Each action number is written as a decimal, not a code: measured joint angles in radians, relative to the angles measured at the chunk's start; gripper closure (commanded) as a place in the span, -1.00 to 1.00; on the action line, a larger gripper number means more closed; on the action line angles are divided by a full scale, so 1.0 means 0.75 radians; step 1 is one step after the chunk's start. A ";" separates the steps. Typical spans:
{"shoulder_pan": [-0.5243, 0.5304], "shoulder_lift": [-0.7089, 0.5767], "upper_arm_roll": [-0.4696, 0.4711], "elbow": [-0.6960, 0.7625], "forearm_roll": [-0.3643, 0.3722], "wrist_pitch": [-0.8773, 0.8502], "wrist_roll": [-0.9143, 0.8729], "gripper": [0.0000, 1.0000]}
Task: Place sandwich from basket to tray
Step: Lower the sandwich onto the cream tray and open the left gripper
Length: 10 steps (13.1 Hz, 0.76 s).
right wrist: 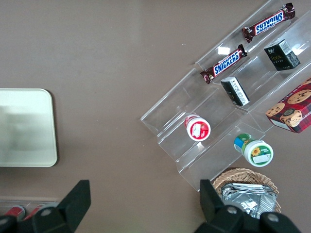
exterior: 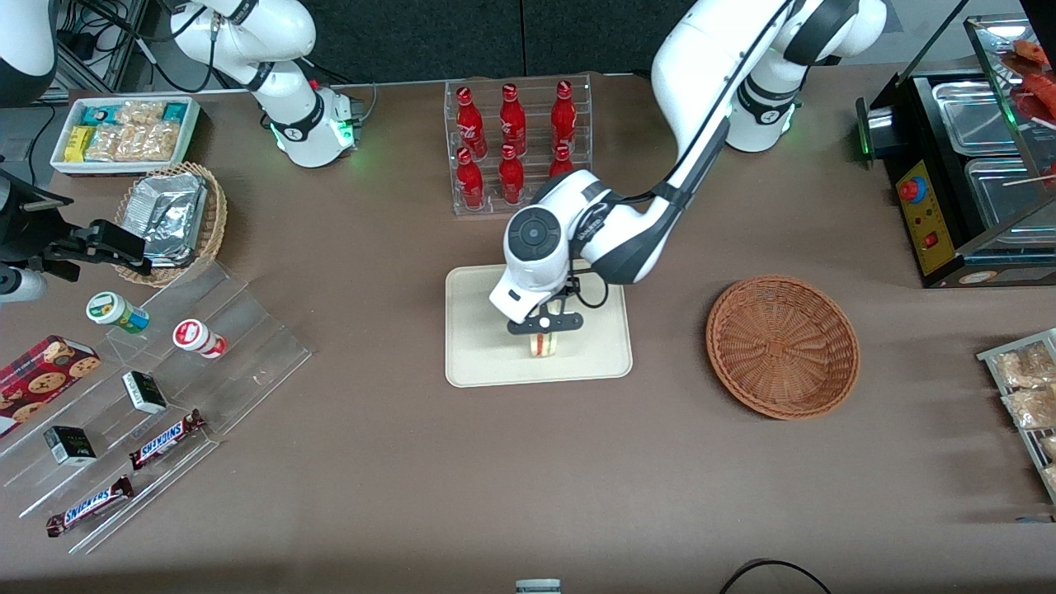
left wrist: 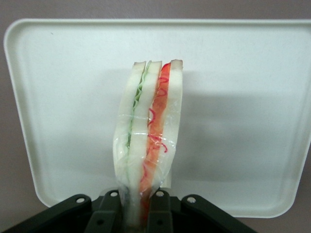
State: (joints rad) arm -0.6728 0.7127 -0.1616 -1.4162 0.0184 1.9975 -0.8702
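My left gripper [exterior: 545,327] is over the cream-beige tray [exterior: 478,363] and is shut on the sandwich [exterior: 544,344], a wrapped wedge of white bread with red and green filling. In the left wrist view the sandwich [left wrist: 150,131] stands on edge between the black fingers [left wrist: 163,213], with the tray [left wrist: 243,121] right under it. I cannot tell if it touches the tray. The round reddish-brown wicker basket [exterior: 782,345] sits empty on the table toward the working arm's end, beside the tray.
A clear rack of red bottles [exterior: 516,140] stands farther from the front camera than the tray. A clear stepped stand [exterior: 157,412] with snacks, a tan basket of foil packs [exterior: 175,221] and a white snack bin [exterior: 124,132] lie toward the parked arm's end. A black food warmer [exterior: 965,173] is at the working arm's end.
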 measured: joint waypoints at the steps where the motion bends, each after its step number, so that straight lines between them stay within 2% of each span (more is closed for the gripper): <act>1: -0.005 0.019 0.000 0.006 0.000 0.000 0.002 1.00; 6: -0.006 0.076 0.000 0.025 0.000 0.000 0.004 1.00; 7: -0.006 0.079 0.000 0.025 0.000 0.000 0.004 0.88; 8: -0.006 0.081 0.000 0.025 0.000 0.000 0.003 -0.11; 9: -0.006 0.082 0.000 0.025 0.000 0.000 0.000 -0.99; 10: -0.006 0.083 0.000 0.025 0.000 0.001 -0.002 -1.00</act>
State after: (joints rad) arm -0.6776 0.7748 -0.1616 -1.3972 0.0185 1.9982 -0.8719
